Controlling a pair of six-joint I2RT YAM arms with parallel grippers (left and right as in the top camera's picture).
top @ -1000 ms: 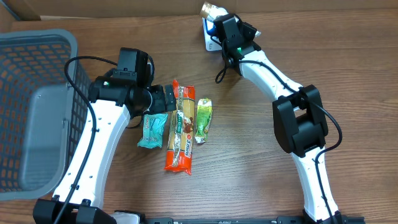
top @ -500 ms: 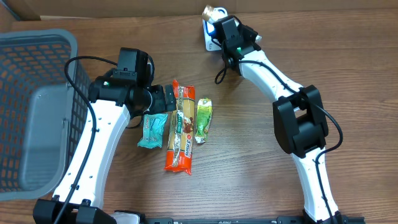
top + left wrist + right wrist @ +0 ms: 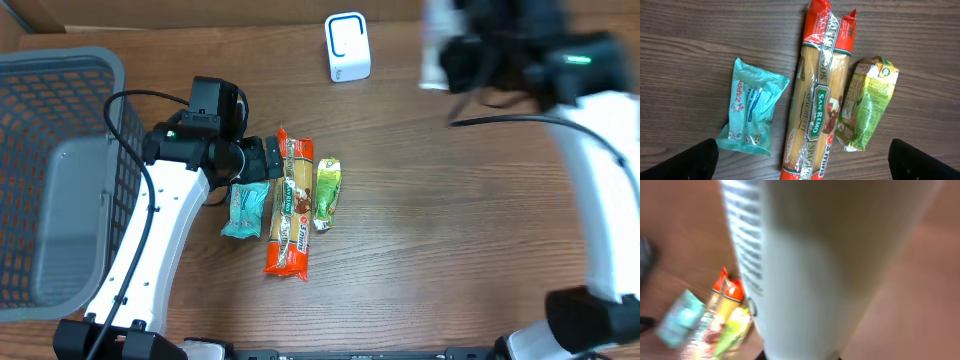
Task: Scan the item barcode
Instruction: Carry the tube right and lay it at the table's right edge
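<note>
The right arm has swung away from the white box-shaped scanner [image 3: 347, 47] and now shows as a motion blur at the far right of the brown wooden table [image 3: 420, 250]. The right gripper [image 3: 448, 55] is clenched on a pale white container [image 3: 805, 270], whose dark printed stripes show along its left side in the wrist view. The left gripper [image 3: 262, 158] hangs with its fingers spread wide above a teal wipes packet [image 3: 752, 112], an orange spaghetti pack [image 3: 815, 100] and a green snack pouch [image 3: 865, 102], which lie side by side. A grey mesh plastic basket [image 3: 60, 170] stands at the left.

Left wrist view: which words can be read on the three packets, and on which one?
"SAN REMO" and "SPAGHETTI": on the spaghetti pack.
"Zappy": on the teal packet.
Green packet: the print is too small and crumpled to read.
</note>
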